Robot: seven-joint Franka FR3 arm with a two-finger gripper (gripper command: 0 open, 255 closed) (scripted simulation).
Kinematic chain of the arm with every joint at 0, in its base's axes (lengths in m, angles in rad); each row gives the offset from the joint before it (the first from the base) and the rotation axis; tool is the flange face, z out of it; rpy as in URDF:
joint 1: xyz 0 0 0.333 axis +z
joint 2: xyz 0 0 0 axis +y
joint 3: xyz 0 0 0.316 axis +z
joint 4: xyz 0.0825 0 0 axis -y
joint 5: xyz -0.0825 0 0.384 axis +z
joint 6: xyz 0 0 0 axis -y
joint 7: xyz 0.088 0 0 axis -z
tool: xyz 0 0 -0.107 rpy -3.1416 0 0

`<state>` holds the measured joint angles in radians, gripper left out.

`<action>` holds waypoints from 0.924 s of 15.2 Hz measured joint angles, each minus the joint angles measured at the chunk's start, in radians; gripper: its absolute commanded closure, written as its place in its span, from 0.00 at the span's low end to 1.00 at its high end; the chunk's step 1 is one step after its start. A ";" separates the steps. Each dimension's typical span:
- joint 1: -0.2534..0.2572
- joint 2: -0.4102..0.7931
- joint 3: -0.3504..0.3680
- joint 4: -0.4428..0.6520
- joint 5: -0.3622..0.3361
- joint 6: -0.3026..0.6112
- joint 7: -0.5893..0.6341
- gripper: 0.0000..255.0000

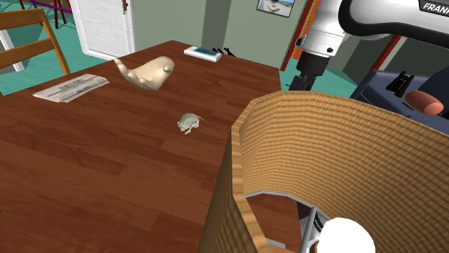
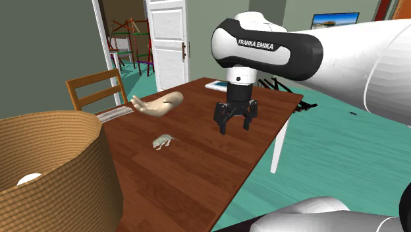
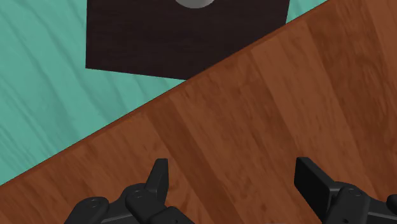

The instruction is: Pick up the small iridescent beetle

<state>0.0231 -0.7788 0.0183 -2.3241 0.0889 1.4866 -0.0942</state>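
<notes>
Black fingers (image 3: pixel 159 181) of the pincer (image 3: pixel 233 168) stand wide apart in the wrist view with nothing between them. They point down at bare brown wood of the table (image 3: pixel 254 114) near its edge, with teal floor (image 3: pixel 51 95) beyond. That spread suits an approach, since the jaws must pass either side of a small body before closing.

In the second exterior view the beetle (image 2: pixel 163 141) lies on the table left of the pincer and slightly lower in the frame, apart from it. It looks pale grey-green rather than iridescent. In the shoulder view it sits alone near the middle of the frame, with open wood all round, so a grasp from above looks unhindered.

I judge the pickup not yet begun: the pincer needs to move across over the beetle, then descend.

Farther out, a beige hand-shaped object (image 2: pixel 157 105) lies beyond the beetle, and a woven basket (image 2: pixel 46 158) stands at the lower left, well clear.
</notes>
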 measured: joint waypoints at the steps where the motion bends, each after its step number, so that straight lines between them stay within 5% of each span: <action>1: 0.000 0.000 0.000 0.000 0.000 0.000 0.000 0.00; 14: -0.093 0.330 0.385 0.190 0.069 0.128 0.694 0.00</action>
<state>-0.0702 -0.4487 0.4036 -2.1338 0.1577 1.6144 0.5997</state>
